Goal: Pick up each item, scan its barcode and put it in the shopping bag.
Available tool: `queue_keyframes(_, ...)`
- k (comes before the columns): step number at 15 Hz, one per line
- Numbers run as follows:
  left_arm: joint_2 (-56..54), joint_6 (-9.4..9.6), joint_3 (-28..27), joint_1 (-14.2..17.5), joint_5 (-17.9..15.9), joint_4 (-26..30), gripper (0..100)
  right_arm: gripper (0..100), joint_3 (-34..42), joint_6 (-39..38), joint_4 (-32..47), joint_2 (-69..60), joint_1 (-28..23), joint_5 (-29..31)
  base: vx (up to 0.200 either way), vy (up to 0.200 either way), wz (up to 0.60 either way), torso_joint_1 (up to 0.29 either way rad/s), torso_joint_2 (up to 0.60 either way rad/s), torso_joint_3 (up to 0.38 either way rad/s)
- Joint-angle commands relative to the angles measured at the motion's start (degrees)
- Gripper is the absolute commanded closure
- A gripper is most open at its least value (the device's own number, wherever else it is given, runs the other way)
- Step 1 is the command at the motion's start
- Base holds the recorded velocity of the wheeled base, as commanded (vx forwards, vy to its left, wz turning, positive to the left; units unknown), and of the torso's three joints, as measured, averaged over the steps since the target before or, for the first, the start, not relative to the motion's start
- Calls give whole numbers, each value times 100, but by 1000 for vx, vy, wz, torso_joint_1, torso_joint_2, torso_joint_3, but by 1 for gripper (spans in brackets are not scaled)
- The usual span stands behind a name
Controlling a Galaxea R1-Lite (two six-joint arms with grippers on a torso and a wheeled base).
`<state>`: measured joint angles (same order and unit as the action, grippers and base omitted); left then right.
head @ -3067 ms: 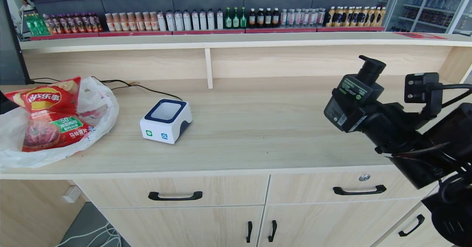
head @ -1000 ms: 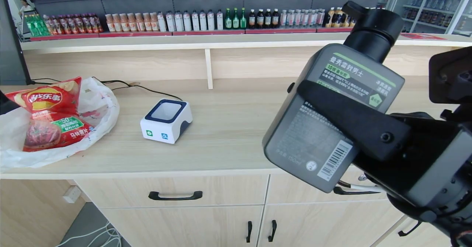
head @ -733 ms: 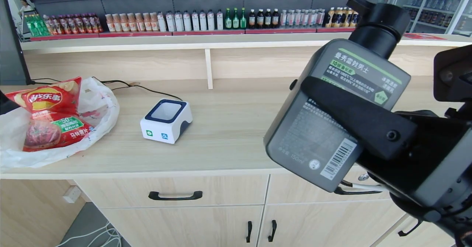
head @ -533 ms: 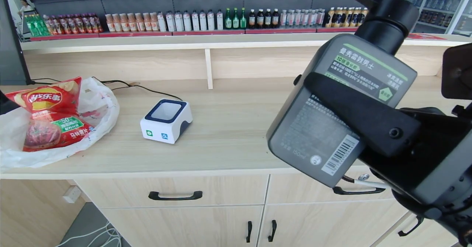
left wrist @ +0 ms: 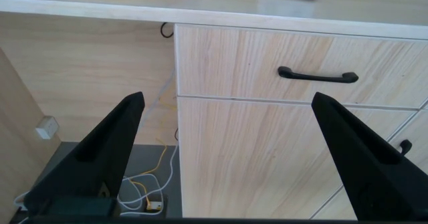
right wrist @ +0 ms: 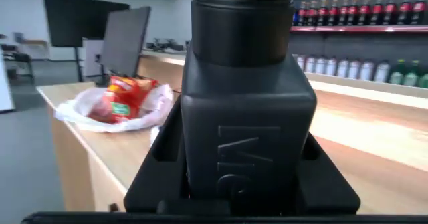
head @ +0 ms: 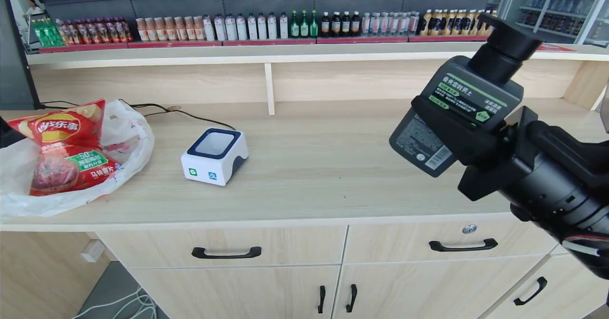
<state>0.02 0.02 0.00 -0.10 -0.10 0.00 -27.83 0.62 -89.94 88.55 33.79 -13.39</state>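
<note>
Right gripper (head: pixel 447 124) clamps the bottle (head: pixel 468 95), tilted pump-up over the counter's (head: pixel 333 181) right end; the scanner (head: pixel 215 156) sits well to its left, the barcode (head: pixel 438 157) seemingly turned away from it.

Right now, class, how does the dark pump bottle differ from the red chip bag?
The pump bottle is dark grey and boxy; the chip bag is red and crinkled. The pump bottle is held tilted above the counter by the right gripper; the chip bag lies in the open shopping bag on the counter. Both are printed shop goods.
</note>
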Motion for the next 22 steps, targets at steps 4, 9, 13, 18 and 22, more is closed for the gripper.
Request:
queue_keyframes(4, -2, 15, 0, 1, 1, 0, 0, 100, 6, 535, -6, 83, -1850, 574, 0, 0, 0, 0, 0, 0)
queue_keyframes(9, -2, 6, 0, 1, 1, 9, 0, 100, -73, 245, -6, 206, -1964, 829, -40, 40, 0, 1, 0, 0)
queue_keyframes(13, -2, -11, 0, 1, 1, 0, 0, 100, -73, 237, -6, 277, -1938, 829, -100, 50, 0, 5, 1, -1)
queue_keyframes(18, -2, -11, 0, 1, 1, 0, 0, 100, -108, 219, -6, 285, -1920, 829, 0, 200, 0, 0, -2, 6)
queue_keyframes(22, -2, -29, 0, 1, 1, 0, 0, 100, 59, 193, -6, 13, -1929, 829, 0, 200, 0, 6, 1, -1)
